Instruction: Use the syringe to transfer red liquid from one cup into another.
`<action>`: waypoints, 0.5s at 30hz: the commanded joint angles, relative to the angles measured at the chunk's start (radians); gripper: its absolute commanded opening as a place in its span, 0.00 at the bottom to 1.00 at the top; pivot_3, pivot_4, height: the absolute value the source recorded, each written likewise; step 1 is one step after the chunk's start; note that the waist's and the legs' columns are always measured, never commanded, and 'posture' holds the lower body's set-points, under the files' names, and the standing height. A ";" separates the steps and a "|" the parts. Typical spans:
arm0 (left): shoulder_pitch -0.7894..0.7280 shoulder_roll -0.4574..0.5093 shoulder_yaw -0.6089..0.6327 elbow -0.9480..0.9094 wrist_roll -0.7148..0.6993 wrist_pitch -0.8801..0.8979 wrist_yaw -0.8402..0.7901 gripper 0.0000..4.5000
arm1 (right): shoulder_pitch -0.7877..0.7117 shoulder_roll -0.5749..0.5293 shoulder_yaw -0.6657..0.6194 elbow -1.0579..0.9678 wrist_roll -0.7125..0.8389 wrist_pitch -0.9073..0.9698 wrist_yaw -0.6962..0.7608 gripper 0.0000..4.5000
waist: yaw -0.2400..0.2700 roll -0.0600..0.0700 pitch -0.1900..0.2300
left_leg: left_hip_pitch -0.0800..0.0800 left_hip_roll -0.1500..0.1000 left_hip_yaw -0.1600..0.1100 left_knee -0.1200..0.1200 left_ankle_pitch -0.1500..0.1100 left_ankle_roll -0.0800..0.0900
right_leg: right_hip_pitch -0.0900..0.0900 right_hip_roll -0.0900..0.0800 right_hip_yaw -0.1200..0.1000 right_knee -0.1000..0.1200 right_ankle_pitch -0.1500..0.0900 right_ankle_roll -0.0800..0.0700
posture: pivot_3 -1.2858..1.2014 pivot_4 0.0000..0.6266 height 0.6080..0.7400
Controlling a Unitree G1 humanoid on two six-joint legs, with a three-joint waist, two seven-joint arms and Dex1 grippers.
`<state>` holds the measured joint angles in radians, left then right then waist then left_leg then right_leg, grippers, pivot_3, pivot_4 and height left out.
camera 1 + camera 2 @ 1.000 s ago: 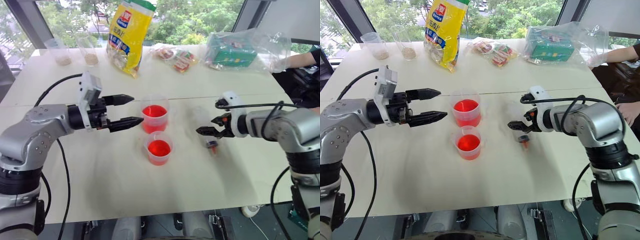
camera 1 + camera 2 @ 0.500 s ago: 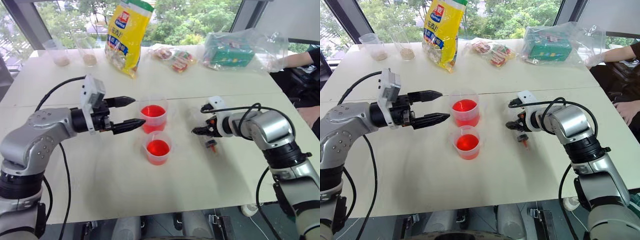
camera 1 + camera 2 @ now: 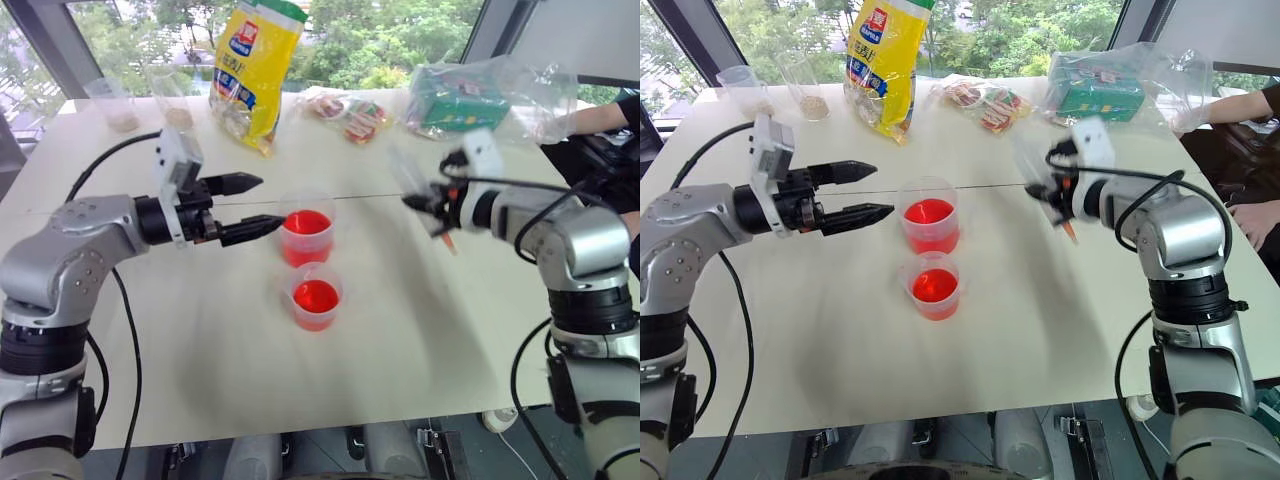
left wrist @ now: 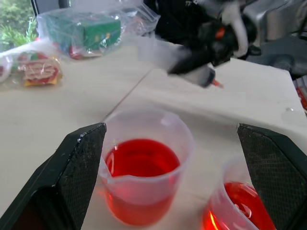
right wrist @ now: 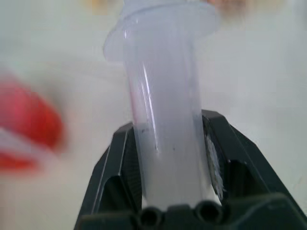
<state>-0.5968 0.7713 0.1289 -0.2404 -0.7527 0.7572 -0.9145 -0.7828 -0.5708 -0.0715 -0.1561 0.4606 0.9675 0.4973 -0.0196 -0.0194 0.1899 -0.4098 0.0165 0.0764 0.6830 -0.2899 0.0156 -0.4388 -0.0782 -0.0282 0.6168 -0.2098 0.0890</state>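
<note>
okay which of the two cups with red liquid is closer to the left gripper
The taller, wider cup, farther across the table, is closer: the left gripper hangs open right beside its rim. The smaller cup with the pour lip sits nearer the table's front edge.

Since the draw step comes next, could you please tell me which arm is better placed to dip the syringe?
Probably the right: its end effector is shut on the syringe, held above the table. The left end effector is open and empty beside the taller cup.
</note>
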 commanded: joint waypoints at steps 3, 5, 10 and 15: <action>-0.046 -0.008 0.004 0.025 0.020 -0.043 -0.021 1.00 | -0.101 0.222 -0.105 -0.027 0.116 -0.255 0.006 0.31 | 0.002 0.000 0.000 | 0.000 0.000 0.000 0.000 0.000 -0.001 | 0.000 0.000 0.000 0.002 0.000 0.000 | 0.52 0.24 1.00; -0.054 -0.014 0.008 0.025 0.017 -0.042 -0.020 1.00 | -0.114 0.319 -0.099 0.020 0.119 -0.349 0.005 0.31 | 0.002 0.000 0.000 | 0.000 0.001 0.000 0.000 0.001 -0.001 | -0.001 0.000 0.000 0.003 0.000 0.000 | 0.52 0.24 1.00; -0.064 -0.023 0.017 0.025 0.015 -0.036 -0.016 1.00 | -0.080 0.481 -0.052 0.151 0.084 -0.588 0.062 0.31 | 0.007 0.000 0.000 | 0.000 0.000 0.000 0.000 0.001 -0.001 | 0.000 -0.002 0.000 0.002 0.000 0.000 | 0.52 0.24 1.00; -0.065 -0.019 0.040 0.010 0.000 -0.022 0.000 1.00 | 0.003 0.542 0.013 0.258 0.021 -0.756 0.124 0.31 | 0.004 0.000 0.000 | 0.000 0.000 0.000 0.000 0.001 -0.002 | 0.000 -0.002 0.000 0.002 0.000 0.000 | 0.52 0.24 1.00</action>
<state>-0.6382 0.7429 0.1332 -0.2013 -0.7368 0.7370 -0.9189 -0.7813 -0.0378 -0.0722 0.1062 0.4930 0.2721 0.5961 -0.0157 -0.0191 0.1900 -0.4096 0.0160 0.0760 0.6829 -0.2884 0.0130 -0.4385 -0.0806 -0.0283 0.6191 -0.2098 0.0888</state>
